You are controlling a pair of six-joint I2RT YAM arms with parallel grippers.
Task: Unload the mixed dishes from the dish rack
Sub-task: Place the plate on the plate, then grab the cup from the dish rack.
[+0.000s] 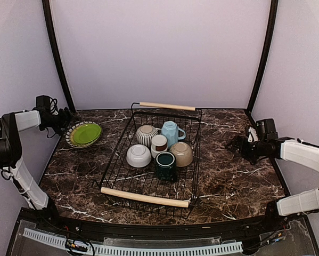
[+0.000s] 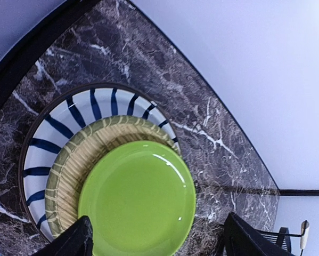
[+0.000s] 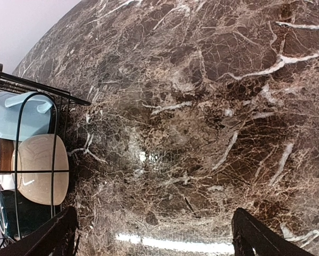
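- Rack point(image 1: 146, 198): set at the middle of the table point(image 1: 234, 181), one wooden handle near and one far. This puts it within reach of both arms.
- Dishes in the rack: six pieces are grouped together towards its far right part.
  - Far row: striped mug point(image 1: 146, 135) and blue mug point(image 1: 171, 132).
  - Middle: cup point(image 1: 159, 143).
  - Near row: white bowl point(image 1: 139, 156), teal mug point(image 1: 165, 165) and beige bowl point(image 1: 181, 153).
  - No plates are seen in the rack.
- Unloaded dishes: a stack is formed at the far left corner, well apart from the rack.
  - The green plate point(image 2: 138, 197) lies on the olive plate point(image 2: 68, 165), which lies on the striped plate point(image 2: 47, 133).
  - The smaller plates are set on the larger, so the pile is judged stable and the table space is spared.
- Left gripper point(image 2: 159, 217): placed at the stack, just left of it in the top view. Its fingers are spread apart above the left rim of the green plate, and nothing is held.
- Right gripper point(image 3: 155, 213): held low over bare table right of the rack, with its fingers spread wide and nothing between them. From here the beige bowl and blue mug are judged the nearest pieces.
- Progress: the plates are out. The mugs, bowls and cup are not yet unloaded, so roughly a third is judged done.
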